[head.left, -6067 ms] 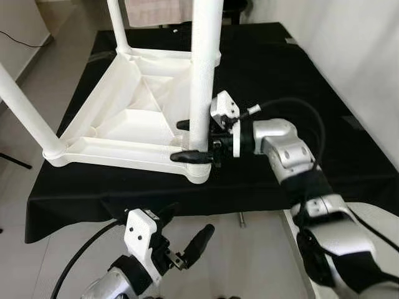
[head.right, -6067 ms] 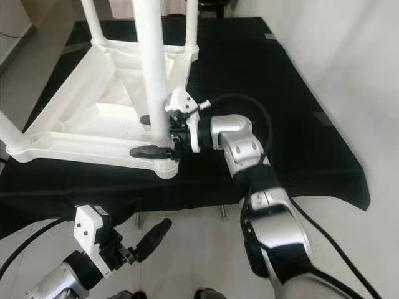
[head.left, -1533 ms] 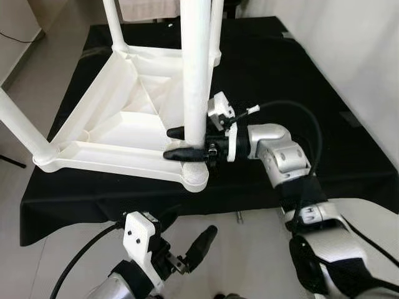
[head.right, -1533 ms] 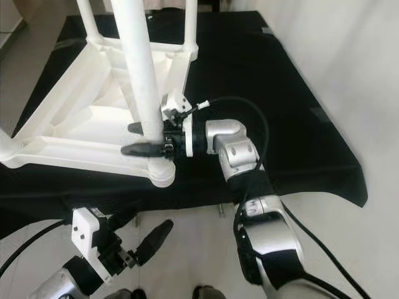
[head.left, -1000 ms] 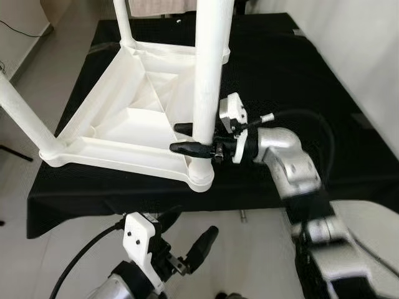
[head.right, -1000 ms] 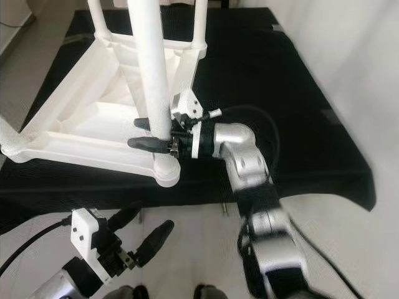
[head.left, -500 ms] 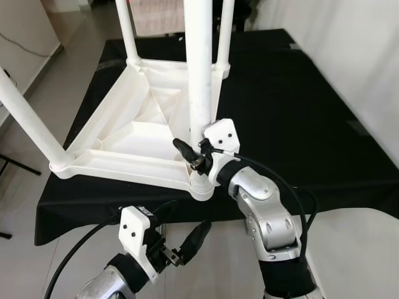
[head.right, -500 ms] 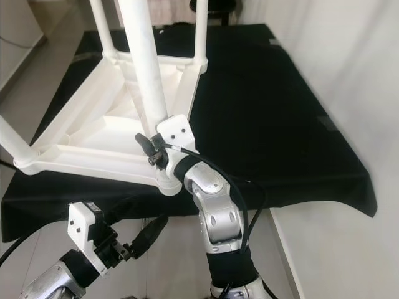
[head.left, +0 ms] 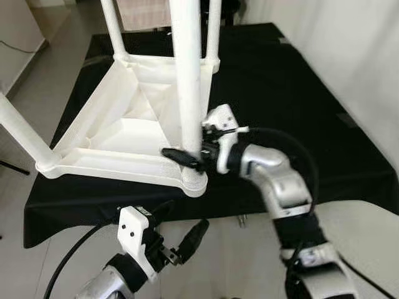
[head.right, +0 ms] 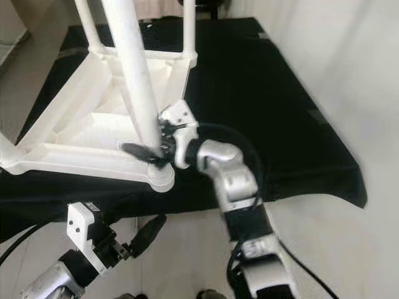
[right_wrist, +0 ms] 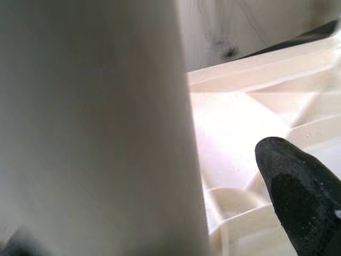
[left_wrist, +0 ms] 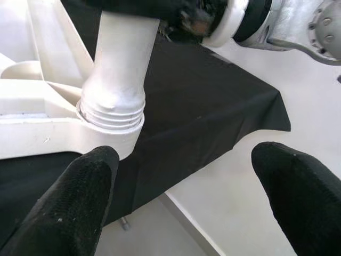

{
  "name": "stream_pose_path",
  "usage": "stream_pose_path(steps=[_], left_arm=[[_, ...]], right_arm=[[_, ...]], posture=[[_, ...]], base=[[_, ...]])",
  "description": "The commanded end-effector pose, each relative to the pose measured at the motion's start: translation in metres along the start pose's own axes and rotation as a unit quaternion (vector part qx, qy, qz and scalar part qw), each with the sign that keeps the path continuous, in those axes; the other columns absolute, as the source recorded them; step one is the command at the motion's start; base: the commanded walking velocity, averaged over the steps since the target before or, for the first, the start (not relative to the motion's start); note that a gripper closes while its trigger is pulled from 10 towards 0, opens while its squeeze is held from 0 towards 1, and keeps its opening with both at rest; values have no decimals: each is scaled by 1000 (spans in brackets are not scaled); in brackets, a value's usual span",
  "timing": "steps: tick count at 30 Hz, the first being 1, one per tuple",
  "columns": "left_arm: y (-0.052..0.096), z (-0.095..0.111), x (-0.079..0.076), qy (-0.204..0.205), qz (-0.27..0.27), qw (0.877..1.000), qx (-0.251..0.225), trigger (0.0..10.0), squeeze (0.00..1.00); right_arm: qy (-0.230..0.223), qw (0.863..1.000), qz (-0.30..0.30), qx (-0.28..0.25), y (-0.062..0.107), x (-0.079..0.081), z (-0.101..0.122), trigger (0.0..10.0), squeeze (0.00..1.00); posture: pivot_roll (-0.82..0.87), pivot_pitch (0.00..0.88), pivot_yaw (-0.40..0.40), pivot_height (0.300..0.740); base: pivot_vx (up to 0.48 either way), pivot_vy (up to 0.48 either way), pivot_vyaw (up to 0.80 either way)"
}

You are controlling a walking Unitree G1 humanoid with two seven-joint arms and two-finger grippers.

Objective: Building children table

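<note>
Our right arm reaches forward and bends inward at the elbow, the silver forearm turned toward our left. Its wrist holds the right gripper (head.left: 189, 156) level, its two black fingers (right_wrist: 301, 199) spread, one on each side of the white table leg (head.left: 186, 75) low down near its base. Our left arm hangs low and close to the body, the left gripper (head.left: 176, 239) about level and pointing forward, its black fingers (left_wrist: 64, 202) set wide apart, gripping nothing.

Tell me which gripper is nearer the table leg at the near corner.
Right. The right gripper is at the near table leg, fingers around its base just above the socket. The left gripper is open in front of the table edge, apart from the leg.
</note>
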State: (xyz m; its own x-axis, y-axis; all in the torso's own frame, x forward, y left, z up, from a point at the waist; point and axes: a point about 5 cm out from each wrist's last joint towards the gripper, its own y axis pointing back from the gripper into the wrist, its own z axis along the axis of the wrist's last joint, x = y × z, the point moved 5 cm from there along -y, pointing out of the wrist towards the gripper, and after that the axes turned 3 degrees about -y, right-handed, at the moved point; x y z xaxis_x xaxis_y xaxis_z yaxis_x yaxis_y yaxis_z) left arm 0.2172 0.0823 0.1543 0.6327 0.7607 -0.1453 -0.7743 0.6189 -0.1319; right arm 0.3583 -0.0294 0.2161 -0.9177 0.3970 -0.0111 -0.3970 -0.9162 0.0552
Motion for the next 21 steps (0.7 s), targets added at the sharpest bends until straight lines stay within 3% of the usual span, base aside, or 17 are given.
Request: stream_pose_path(steps=[1,5,7,8,10,11,21], left_arm=[[2,-2,-1,-1,6,1000,5,10000,0],[6,-4,-2,-13,13,1000,14,10000,0],[15,-6,1,-57,45,997,28,10000,0],[18,-5,2,-73,59,995,31,10000,0],[21,-4,3,-90,74,993,32,10000,0],[25,-2,3,-106,88,990,29,10000,0],[38,0,-14,-129,96,987,31,10000,0]], right_arm=[[-3,999,38,-13,-1,-1,5,10000,0],[3,998,67,-11,0,-3,8,10000,0],[16,996,93,-1,-1,-5,10,10000,0],[17,995,100,2,-2,-6,11,8941,0],[17,994,104,3,-2,-8,12,8941,0],[18,994,108,6,0,-12,12,0,0],[20,992,122,19,19,-26,10,0,0]], posture=[[61,183,-50,740],[71,185,-42,740],[76,187,-32,740],[76,187,-32,740],[83,188,-31,740],[85,188,-31,740],[66,170,-22,740]], base=[[0,0,0],[0,0,0],[0,0,0],[0,0,0],[0,0,0],[0,0,0],[0,0,0]])
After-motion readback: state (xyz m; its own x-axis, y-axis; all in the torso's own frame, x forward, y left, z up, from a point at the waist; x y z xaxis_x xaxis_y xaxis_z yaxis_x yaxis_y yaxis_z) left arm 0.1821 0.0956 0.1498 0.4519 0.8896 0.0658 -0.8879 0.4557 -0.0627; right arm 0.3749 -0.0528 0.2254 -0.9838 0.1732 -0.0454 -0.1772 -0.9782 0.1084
